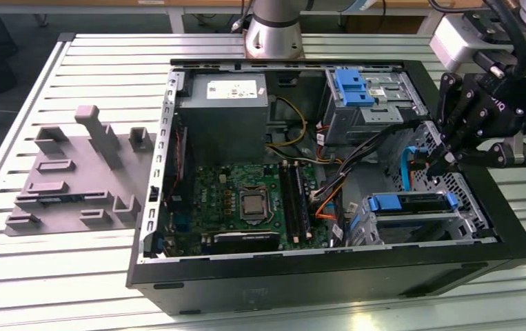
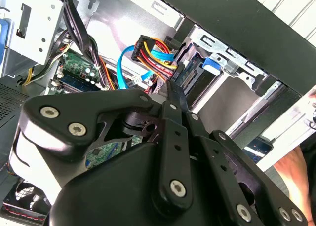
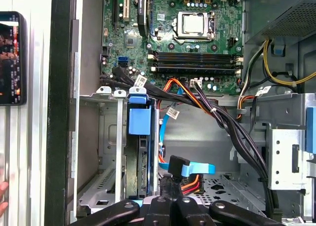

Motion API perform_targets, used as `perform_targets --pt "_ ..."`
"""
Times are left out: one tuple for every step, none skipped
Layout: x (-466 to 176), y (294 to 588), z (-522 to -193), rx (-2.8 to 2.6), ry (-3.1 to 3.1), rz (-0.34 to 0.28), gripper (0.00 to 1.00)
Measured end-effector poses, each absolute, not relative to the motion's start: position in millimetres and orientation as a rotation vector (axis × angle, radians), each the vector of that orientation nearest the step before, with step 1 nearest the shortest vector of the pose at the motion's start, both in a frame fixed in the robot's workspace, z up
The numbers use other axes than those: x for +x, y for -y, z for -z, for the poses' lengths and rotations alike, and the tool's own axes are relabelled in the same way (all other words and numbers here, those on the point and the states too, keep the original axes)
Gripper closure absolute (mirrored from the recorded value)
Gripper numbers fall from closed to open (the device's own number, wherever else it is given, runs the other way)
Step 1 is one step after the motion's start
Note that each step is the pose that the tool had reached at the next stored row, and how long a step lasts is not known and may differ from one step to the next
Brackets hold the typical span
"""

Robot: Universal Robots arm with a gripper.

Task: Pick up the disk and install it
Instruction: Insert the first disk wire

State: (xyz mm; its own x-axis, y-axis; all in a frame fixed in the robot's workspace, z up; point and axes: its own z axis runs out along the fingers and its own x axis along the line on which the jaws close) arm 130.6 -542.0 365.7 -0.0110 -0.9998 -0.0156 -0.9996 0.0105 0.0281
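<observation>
The disk (image 1: 410, 202) sits in the lower drive cage of the open computer case (image 1: 336, 276), its blue rail showing along its upper edge. In both wrist views it stands edge-on in the cage: the disk (image 3: 143, 162) under its blue tab, and the disk (image 2: 195, 75) behind the cage wall. My gripper (image 1: 433, 165) hangs over the case's right wall, just behind the disk. Its fingers are shut, and the gripper (image 2: 173, 88) tapers to a point beside the black connector (image 2: 148, 43) with coloured wires. The gripper (image 3: 167, 196) is just below the blue data cable's plug (image 3: 177, 164).
A second blue bracket (image 1: 350, 86) sits in the upper bay. Cable bundles (image 3: 217, 117) cross between the bays and the motherboard (image 1: 244, 200). A grey fixture plate (image 1: 69, 179) lies on the slatted table at the exterior view's left. A phone (image 3: 10, 58) and a hand (image 2: 296, 171) are beside the case.
</observation>
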Motion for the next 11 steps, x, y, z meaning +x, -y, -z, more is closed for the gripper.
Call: perform_targets --pt "130.7 542.0 -365.7 2.203 2.227 0.048 0.89" --pt "130.7 542.0 -365.7 2.203 2.227 0.048 0.89" --pt "130.7 542.0 -365.7 2.203 2.227 0.048 0.83" --pt "130.6 542.0 -365.7 2.203 2.227 0.049 0.83" --pt "130.6 542.0 -365.7 2.203 2.227 0.048 0.76" --pt "130.7 542.0 -365.7 2.203 2.227 0.048 0.76" --pt "130.6 542.0 -365.7 2.203 2.227 0.049 0.76" --pt "130.6 542.0 -365.7 2.203 2.227 0.048 0.76" --pt "130.7 542.0 -365.7 2.203 2.227 0.048 0.76" --pt "130.6 542.0 -365.7 2.203 2.227 0.048 0.76" --pt "130.6 542.0 -365.7 2.203 2.227 0.048 0.78"
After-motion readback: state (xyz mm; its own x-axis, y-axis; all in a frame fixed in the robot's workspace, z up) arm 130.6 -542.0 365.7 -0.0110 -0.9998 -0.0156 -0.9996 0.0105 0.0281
